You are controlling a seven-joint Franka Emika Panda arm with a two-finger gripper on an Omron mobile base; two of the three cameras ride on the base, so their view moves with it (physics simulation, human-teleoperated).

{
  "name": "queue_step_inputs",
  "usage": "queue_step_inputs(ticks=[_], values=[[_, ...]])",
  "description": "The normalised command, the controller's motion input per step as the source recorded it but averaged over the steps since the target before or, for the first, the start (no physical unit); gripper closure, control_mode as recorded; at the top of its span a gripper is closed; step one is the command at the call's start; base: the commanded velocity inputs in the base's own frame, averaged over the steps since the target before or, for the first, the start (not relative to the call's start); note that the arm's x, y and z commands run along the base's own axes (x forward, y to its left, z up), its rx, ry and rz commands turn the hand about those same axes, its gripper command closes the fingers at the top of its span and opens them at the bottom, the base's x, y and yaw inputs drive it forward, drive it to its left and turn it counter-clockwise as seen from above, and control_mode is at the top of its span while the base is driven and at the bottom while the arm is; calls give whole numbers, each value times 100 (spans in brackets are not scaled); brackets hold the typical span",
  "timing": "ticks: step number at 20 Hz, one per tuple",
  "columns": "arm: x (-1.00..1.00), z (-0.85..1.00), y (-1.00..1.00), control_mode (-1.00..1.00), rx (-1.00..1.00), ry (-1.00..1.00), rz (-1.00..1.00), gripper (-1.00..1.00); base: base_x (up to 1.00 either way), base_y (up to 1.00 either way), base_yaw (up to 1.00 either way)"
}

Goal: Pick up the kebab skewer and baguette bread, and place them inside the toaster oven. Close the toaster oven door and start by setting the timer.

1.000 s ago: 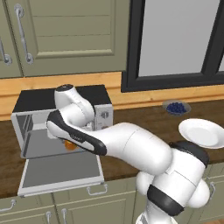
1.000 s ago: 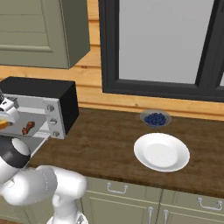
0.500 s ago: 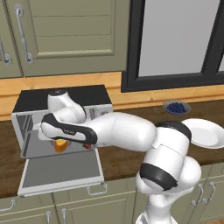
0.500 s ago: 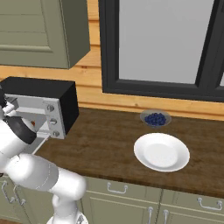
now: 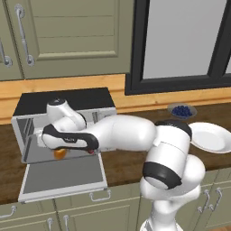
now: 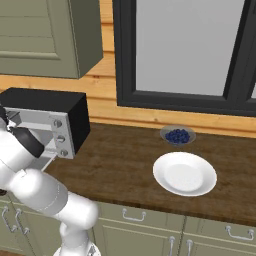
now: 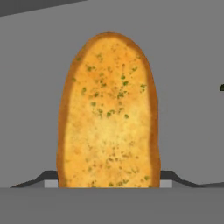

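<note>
Inside the toaster oven [image 5: 63, 118] is where my gripper [image 5: 61, 151] now sits, pushed further left and lower than half a second ago. My jaws stay closed on the baguette bread [image 7: 108, 111], whose orange end [image 5: 59, 154] peeks out under my wrist, just above the oven floor. Below me the toaster oven door [image 5: 63, 178] lies dropped flat open, as before. Off to the right, the berry bowl [image 6: 177, 135] and white plate [image 6: 185, 173] have not moved.
</note>
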Motion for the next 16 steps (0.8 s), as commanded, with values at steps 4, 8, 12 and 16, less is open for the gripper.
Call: queue_step_inputs(ticks=[4, 8, 12, 16], values=[[10, -3, 16, -100, 0, -12, 0, 100, 0, 0, 0], [11, -13, 13, -100, 0, -8, 0, 100, 0, 0, 0], [27, -6, 1, -100, 0, -6, 0, 100, 0, 0, 0], [29, -2, 0, -100, 0, -4, 0, 100, 0, 0, 0]])
